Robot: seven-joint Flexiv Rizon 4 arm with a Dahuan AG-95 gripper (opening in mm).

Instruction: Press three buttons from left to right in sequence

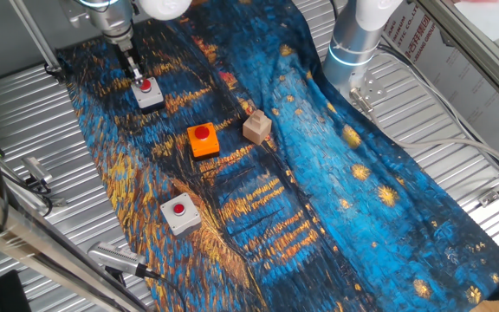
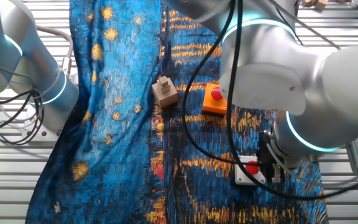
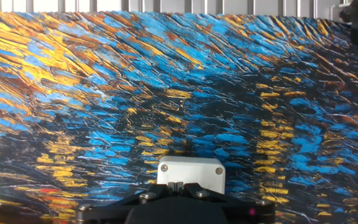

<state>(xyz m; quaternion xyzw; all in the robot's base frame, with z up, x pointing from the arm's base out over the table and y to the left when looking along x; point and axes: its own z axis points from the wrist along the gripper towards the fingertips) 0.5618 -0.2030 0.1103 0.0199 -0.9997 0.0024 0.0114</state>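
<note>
Three red push-buttons sit on the blue painted cloth point(image 1: 336, 173). One has a light grey base at the far left point(image 1: 148, 94), one an orange base in the middle point(image 1: 203, 140), and one a light grey base nearest the front point(image 1: 180, 214). My gripper point(image 1: 137, 74) points down at the far grey button, its tips at the red cap. In the hand view the fingers point(image 3: 180, 184) are shut together right over that grey box point(image 3: 191, 171). The other fixed view shows the gripper point(image 2: 265, 168) on the grey button point(image 2: 248, 171) and the orange button point(image 2: 215, 99) behind it.
A tan wooden block point(image 1: 256, 127) stands to the right of the orange button and also shows in the other fixed view point(image 2: 165, 92). A second arm's base point(image 1: 353, 43) stands at the cloth's far edge. Tools point(image 1: 115, 258) lie on the ribbed metal table at the front left.
</note>
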